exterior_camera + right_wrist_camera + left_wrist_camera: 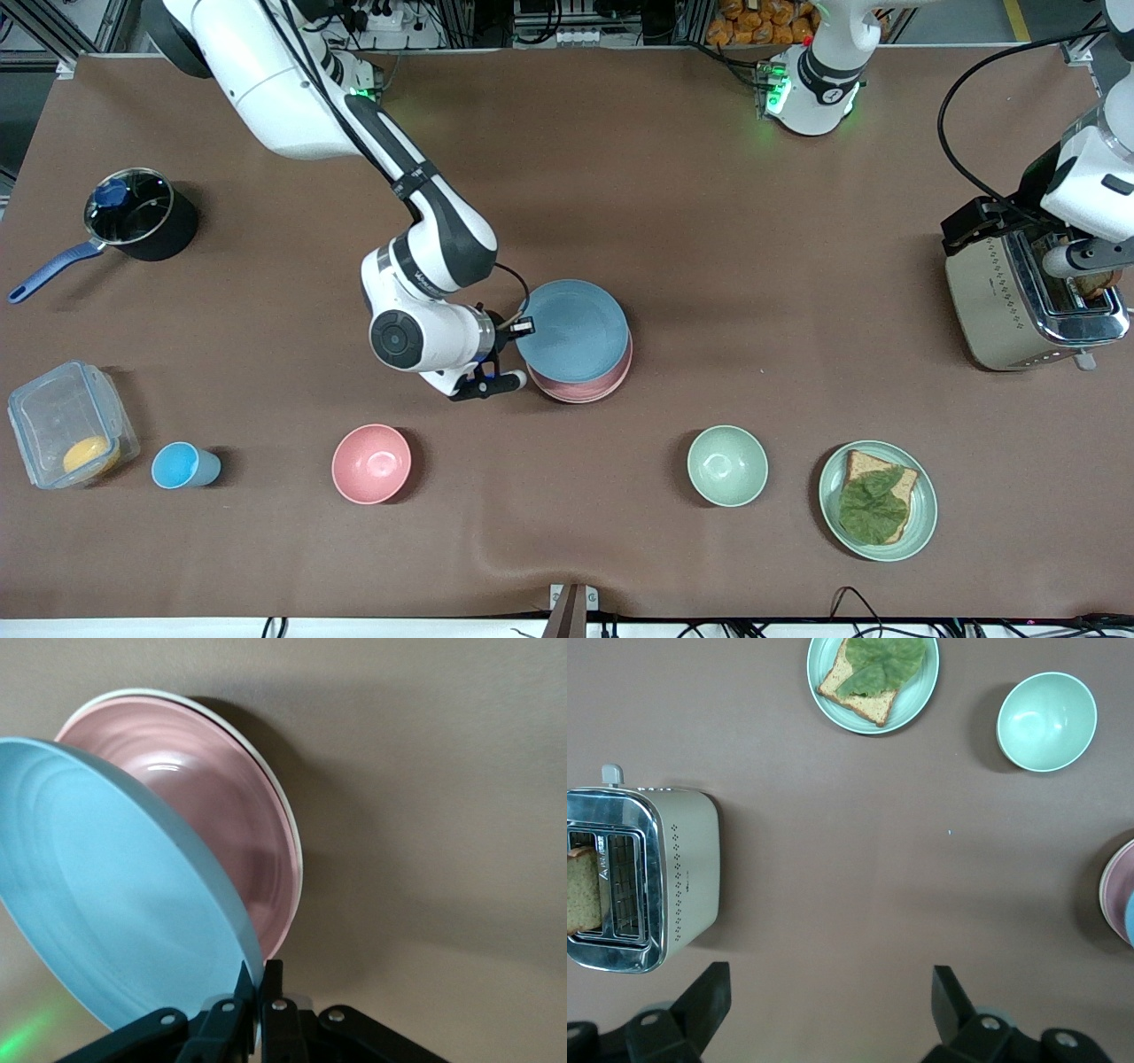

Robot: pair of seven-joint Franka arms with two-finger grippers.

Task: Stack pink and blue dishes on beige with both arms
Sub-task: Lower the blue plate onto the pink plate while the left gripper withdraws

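Observation:
My right gripper (524, 353) (263, 973) is shut on the rim of the light blue plate (574, 328) (115, 886). That plate tilts up on the gripper's side and lies over the pale pink plate (592, 386) (221, 806). The pink plate rests on the beige plate (296, 846), of which only a thin cream rim shows in the right wrist view. The stack stands mid-table. My left gripper (830, 992) hangs open and holding nothing, over bare table beside the toaster. An edge of the pink plate (1114, 890) shows in the left wrist view.
A toaster (1019, 301) (673, 877) with bread stands at the left arm's end. Nearer the front camera are a green bowl (727, 465), a green plate with bread and leaf (877, 501), a pink bowl (371, 462), a blue cup (182, 465) and a clear container (66, 425). A pot (142, 215) sits at the right arm's end.

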